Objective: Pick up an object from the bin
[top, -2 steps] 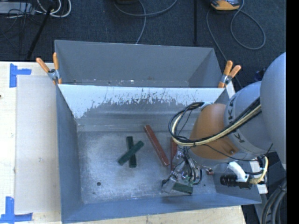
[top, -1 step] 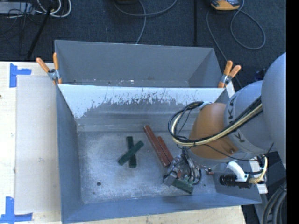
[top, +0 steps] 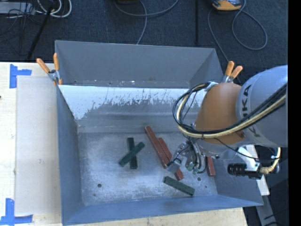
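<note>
My gripper hangs low at the right of the bin, under the orange cover, just right of two long reddish-brown sticks lying side by side on the floor. The near end of the right one lies just below its tip. A dark green bar lies in front of it, near the bin's front wall. Another brown stick stands against the right wall, to the right of the gripper. The wrist and cables hide how the fingers stand and what is between them.
Two dark green bars lie crossed in the middle of the bin floor, well left of the gripper. The arm with its cables covers the bin's right corner.
</note>
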{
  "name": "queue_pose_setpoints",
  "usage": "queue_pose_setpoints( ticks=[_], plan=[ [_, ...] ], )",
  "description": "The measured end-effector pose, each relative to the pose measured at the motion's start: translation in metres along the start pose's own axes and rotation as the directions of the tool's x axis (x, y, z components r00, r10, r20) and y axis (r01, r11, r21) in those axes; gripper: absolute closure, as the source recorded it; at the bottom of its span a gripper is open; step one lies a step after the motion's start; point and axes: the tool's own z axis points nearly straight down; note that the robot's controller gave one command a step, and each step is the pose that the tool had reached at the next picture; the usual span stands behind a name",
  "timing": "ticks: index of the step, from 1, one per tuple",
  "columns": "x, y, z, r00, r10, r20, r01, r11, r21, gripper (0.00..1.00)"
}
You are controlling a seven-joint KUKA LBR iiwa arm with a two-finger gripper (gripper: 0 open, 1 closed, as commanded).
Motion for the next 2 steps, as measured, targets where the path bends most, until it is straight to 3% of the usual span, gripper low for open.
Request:
queue_pose_setpoints(
  ticks=[1, 2],
  plan=[
    [0.001, -0.001, 0.004, 1.000, -0.002, -0.006, 0.002, 1.000, 0.006, 0.00],
    [-0.046, -0.068, 0.093, 1.000, 0.013, -0.011, -0.013, 1.000, 0.010, 0.00]
  ],
)
